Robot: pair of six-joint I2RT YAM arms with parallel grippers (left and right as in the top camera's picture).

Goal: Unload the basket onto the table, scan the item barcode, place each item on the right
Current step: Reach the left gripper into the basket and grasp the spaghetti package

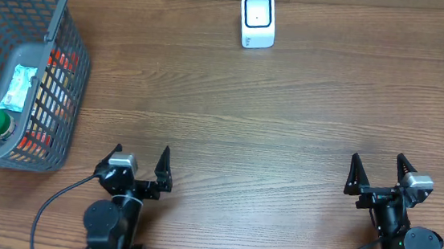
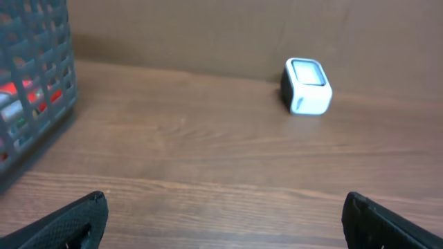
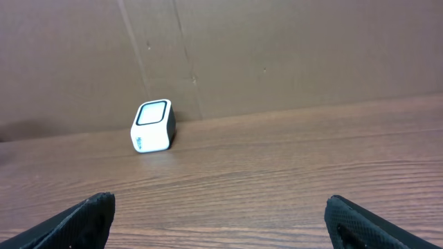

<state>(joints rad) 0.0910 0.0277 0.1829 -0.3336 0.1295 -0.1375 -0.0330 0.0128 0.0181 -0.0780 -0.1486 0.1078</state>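
Left claw (image 1: pixel 140 156) and right claw (image 1: pixel 379 166) gape wide, empty. Bottle (image 1: pixel 15 90) in the left basket (image 1: pixel 61 14) looks light, rigid, slick: grip its body.

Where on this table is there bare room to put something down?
The wide table stretch between basket, scanner, left gripper and right gripper is bare, as is everything right of the scanner. It is crowded only inside the basket, with a bottle and red items.

Open tabletop (image 1: pixel 247 119) between basket (image 1: pixel 67 103) and scanner (image 1: pixel 258 20)
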